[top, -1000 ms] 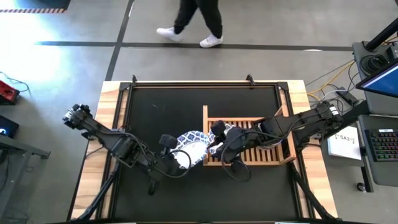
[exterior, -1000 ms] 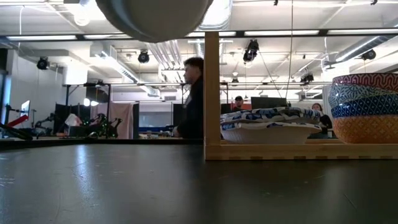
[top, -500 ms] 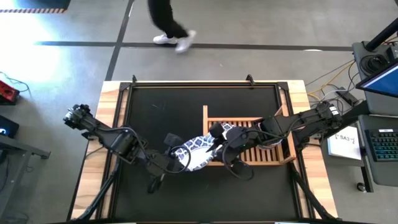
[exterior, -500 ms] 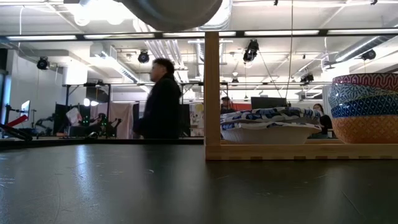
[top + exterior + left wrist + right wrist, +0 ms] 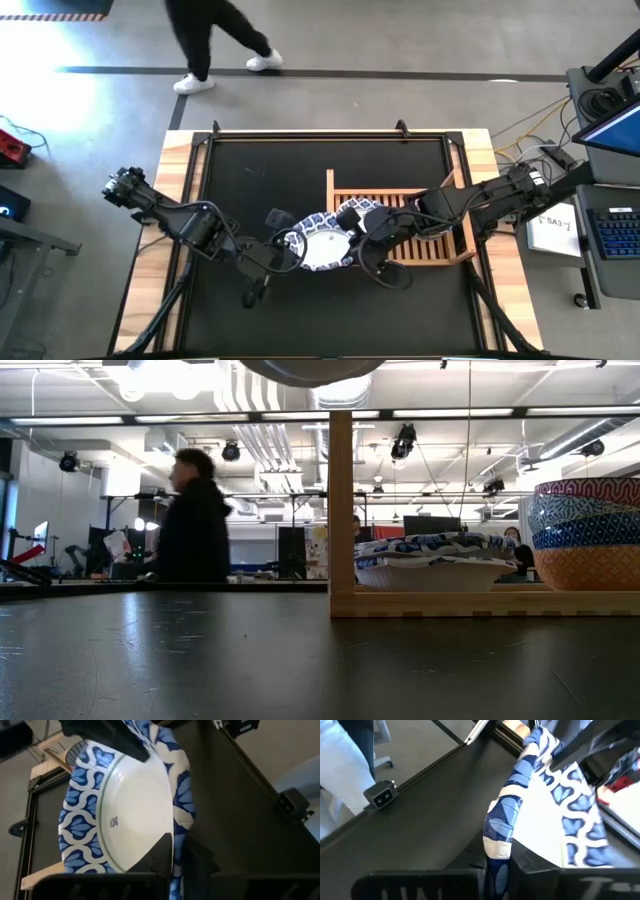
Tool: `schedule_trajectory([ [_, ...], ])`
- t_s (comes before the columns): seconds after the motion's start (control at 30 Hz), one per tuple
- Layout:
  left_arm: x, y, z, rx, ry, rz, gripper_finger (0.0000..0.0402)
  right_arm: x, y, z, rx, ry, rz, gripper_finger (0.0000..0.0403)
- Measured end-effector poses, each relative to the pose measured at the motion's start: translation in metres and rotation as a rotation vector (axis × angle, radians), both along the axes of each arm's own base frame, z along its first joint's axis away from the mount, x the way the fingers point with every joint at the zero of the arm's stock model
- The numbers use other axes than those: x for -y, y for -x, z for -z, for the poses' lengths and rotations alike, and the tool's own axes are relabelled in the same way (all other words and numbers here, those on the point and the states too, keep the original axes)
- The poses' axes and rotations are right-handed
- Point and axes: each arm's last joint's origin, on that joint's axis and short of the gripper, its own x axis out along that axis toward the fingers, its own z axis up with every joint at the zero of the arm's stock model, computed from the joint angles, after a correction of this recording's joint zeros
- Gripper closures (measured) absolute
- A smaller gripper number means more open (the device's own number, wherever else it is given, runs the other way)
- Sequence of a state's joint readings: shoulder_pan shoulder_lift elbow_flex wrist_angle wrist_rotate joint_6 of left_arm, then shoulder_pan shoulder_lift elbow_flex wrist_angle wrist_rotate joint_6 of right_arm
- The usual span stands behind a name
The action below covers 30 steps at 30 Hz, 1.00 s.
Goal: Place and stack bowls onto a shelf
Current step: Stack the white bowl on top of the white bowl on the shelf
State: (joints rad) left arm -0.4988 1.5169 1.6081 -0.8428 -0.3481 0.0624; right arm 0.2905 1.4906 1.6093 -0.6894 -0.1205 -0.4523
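A large blue-and-white patterned bowl (image 5: 322, 245) with a white inside hangs above the black mat, over the left end of the light-wood shelf (image 5: 412, 252). Its grey underside (image 5: 310, 368) shows at the top of the low view. My left gripper (image 5: 290, 246) is shut on the bowl's left rim and my right gripper (image 5: 352, 232) on its right rim. On the shelf (image 5: 480, 603) stand a stack of blue-and-white bowls (image 5: 435, 563) and a stack of smaller coloured bowls (image 5: 590, 535), each resting on its base on the slats. My left gripper pinches the bowl's rim (image 5: 176, 837) on its left side, one finger (image 5: 159, 854) inside on the white wall and one (image 5: 200, 861) outside. It comes roughly level from the table's left. The bowl is lifted clear, open side up. My right gripper pinches the rim (image 5: 497, 842) on the side toward the shelf, one finger (image 5: 535, 862) on the inner side and one (image 5: 467, 862) outside. It reaches in from the table's right. The bowl hangs clear of the mat between the two grippers.
The shelf's upright corner post (image 5: 340, 510) stands beneath the held bowl. The black mat (image 5: 260, 180) is bare to the left and far side. A person (image 5: 205, 40) walks on the floor beyond the table's far edge.
The bowl has been carried toward the table's right, closer to the shelf, and has turned from tilted to open side up, white inside showing. My left gripper has moved right with it. In the low view its underside has drifted right and upward.
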Motion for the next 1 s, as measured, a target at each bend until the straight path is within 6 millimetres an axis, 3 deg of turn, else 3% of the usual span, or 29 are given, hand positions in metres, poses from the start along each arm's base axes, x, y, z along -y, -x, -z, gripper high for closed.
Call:
schedule_trajectory([
  [0.27, 0.002, -0.004, -0.004, 0.056, 0.005, 0.02, 0.031, 0.001, 0.001, 0.001, -0.059, -0.09, 0.091, 0.0394],
  [0.57, -0.001, -0.004, -0.005, 0.095, -0.078, -0.057, 0.0225, 0.019, 0.011, 0.014, -0.295, -0.143, 0.383, 0.0394],
  [0.87, -0.006, -0.005, -0.007, 0.142, -0.208, -0.176, 0.021, 0.029, 0.031, 0.009, -0.476, -0.096, 0.565, 0.0394],
  [1.0, -0.007, -0.005, -0.008, 0.159, -0.22, -0.229, 0.021, 0.032, 0.036, 0.022, -0.551, -0.065, 0.665, 0.0394],
])
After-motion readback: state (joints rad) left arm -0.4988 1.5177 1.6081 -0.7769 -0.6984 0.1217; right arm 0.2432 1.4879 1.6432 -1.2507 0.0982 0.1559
